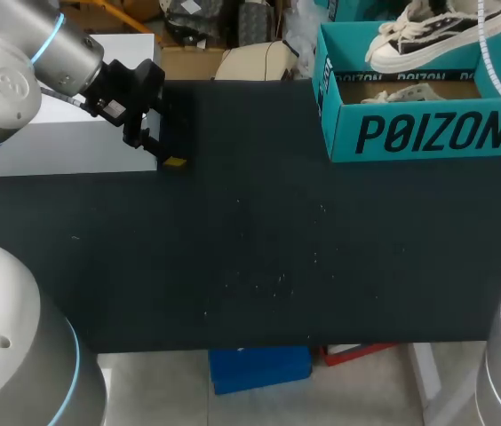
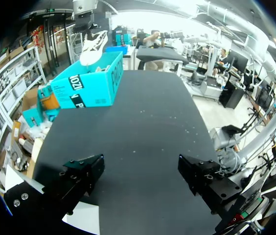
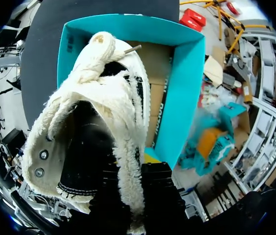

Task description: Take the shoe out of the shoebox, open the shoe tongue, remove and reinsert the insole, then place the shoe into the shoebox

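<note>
So the shoe is being clamped by its fuzzy collar in the right gripper just above the shoebox, toe pointing away from the gripper. The left gripper is being held open, well apart from the shoebox.

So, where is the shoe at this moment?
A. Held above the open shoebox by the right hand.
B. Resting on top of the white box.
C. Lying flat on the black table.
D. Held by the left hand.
A: the shoe hangs over the open shoebox with its collar pinched in the right hand, while the left hand is open and empty.
</note>
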Controlling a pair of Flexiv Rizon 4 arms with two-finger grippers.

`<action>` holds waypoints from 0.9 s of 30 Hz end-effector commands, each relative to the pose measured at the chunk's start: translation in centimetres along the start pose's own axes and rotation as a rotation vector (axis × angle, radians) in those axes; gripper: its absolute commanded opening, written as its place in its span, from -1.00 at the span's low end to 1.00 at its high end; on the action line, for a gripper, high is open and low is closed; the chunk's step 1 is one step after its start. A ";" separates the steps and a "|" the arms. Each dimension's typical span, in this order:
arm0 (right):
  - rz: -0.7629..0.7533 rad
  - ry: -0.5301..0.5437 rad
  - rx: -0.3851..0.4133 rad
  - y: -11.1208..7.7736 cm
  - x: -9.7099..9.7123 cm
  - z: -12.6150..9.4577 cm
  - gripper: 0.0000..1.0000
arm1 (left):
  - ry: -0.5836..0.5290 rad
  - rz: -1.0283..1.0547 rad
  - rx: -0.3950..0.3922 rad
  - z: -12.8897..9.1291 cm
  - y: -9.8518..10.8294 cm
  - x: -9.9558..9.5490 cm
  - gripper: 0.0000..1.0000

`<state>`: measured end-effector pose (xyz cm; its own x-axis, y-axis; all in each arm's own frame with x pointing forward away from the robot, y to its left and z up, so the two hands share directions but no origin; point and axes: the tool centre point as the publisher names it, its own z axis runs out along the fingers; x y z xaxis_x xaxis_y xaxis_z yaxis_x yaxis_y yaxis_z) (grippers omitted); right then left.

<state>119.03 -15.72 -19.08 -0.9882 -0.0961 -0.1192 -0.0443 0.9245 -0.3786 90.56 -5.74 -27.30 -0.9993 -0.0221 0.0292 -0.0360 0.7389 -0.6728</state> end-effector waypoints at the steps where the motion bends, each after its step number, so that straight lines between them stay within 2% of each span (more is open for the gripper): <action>1: 0.021 0.061 -0.018 -0.1 -3.4 1.9 -1.00 | -0.004 0.000 -0.002 0.1 0.0 0.1 1.00; 12: 0.033 0.068 -0.041 1.5 -5.6 5.6 -1.00 | -0.004 0.000 -0.002 0.1 0.0 0.1 1.00; 25: 0.119 0.060 -0.091 3.5 -6.6 10.3 -1.00 | -0.004 0.000 -0.002 0.1 0.0 0.1 1.00; 27: 0.117 0.058 -0.098 4.0 -6.7 10.5 -1.00 | -0.004 0.000 -0.002 0.1 0.0 0.1 1.00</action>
<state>125.78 -15.40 -28.00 -0.9931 0.0311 -0.1133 0.0614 0.9596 -0.2746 90.56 -5.74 -27.30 -0.9993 -0.0221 0.0292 -0.0360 0.7389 -0.6728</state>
